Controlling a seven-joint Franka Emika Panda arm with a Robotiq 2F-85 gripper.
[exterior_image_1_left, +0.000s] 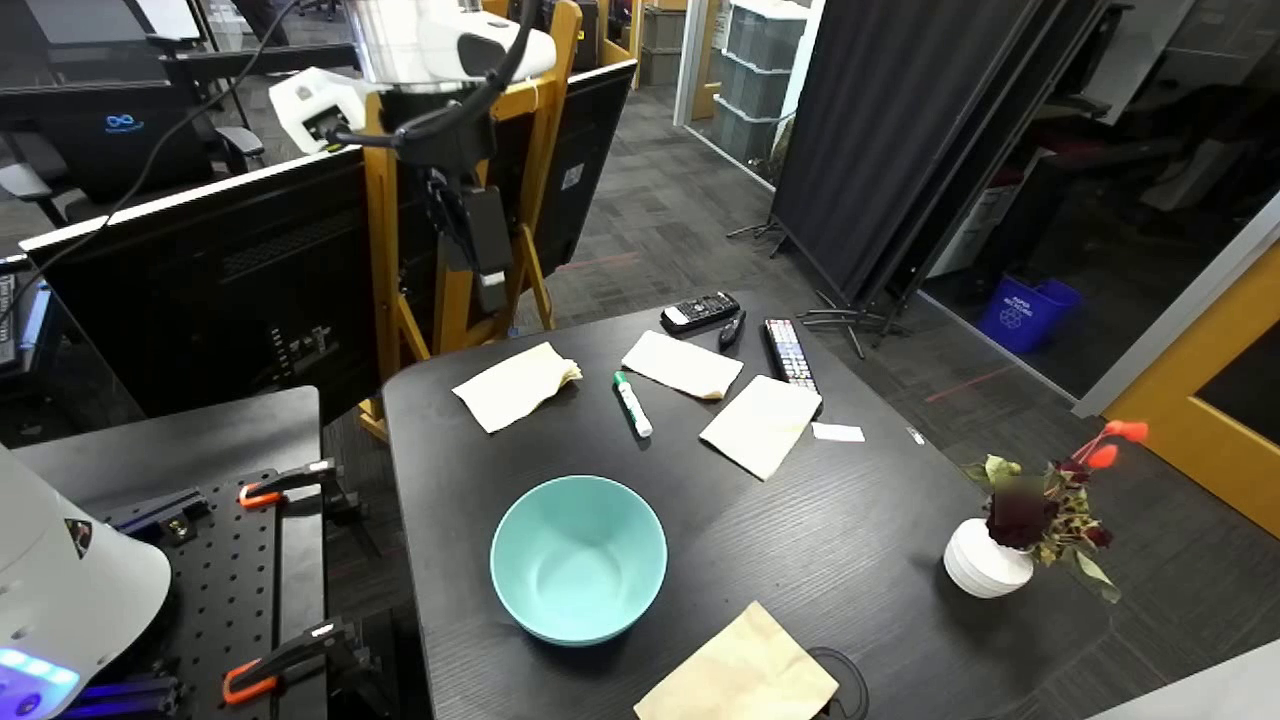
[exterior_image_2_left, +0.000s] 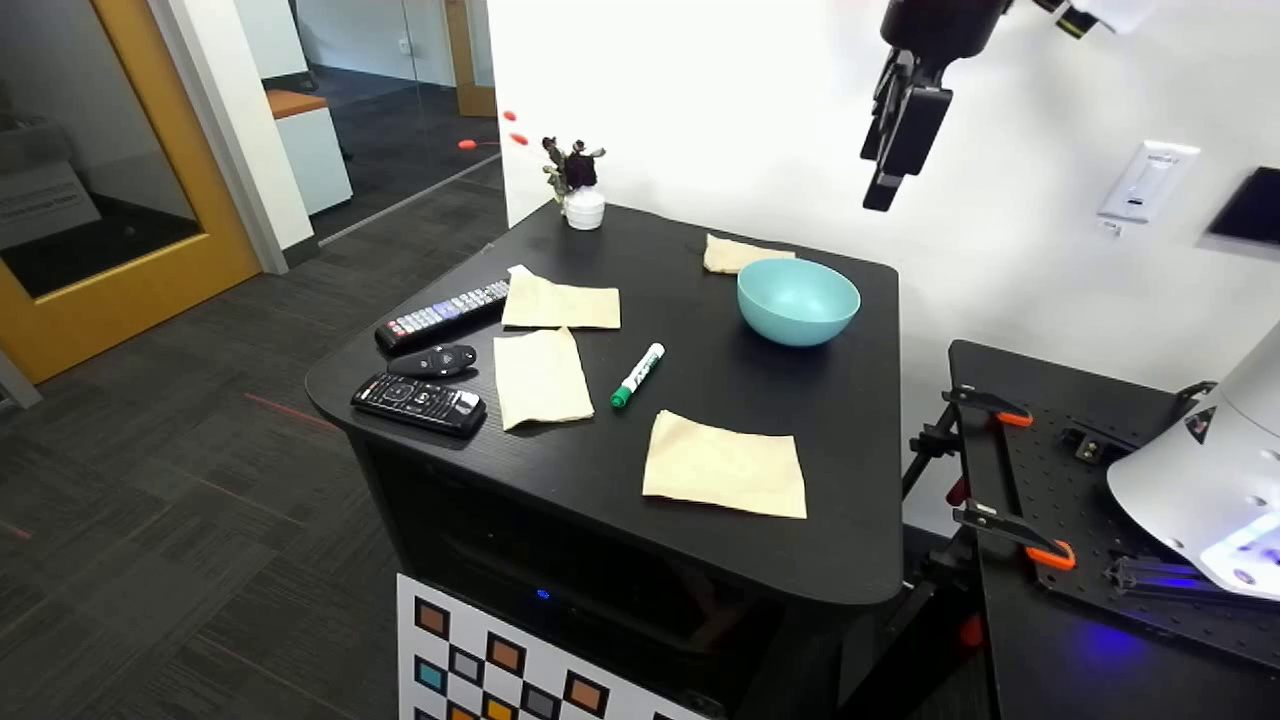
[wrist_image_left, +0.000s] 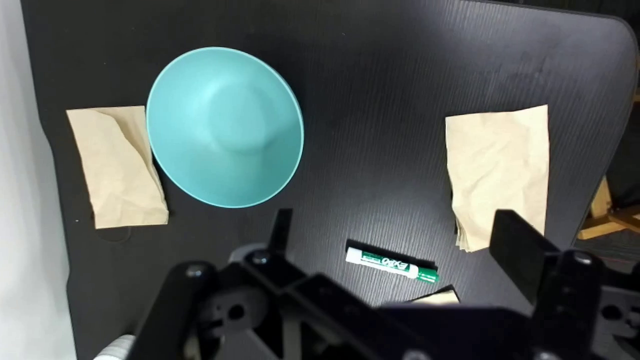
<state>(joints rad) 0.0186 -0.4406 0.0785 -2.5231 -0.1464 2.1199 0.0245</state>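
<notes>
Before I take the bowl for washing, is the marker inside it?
No, the marker lies on the table, outside the bowl.

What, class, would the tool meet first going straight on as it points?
The tool would probably meet the table first, somewhere near the bowl and marker; depth leaves the exact spot unclear.

"How is the arm (exterior_image_1_left: 435, 50) finished?"
"In glossy white — a thick black cable (exterior_image_1_left: 495, 86) is slung alongside."
"The base (exterior_image_1_left: 85, 600)?"
"Rounded, pale grey — a blue light strip (exterior_image_1_left: 40, 668) is set at six o'clock."
"The gripper (wrist_image_left: 395, 215)?"
"Black, with silver screws (wrist_image_left: 195, 270)."
</notes>
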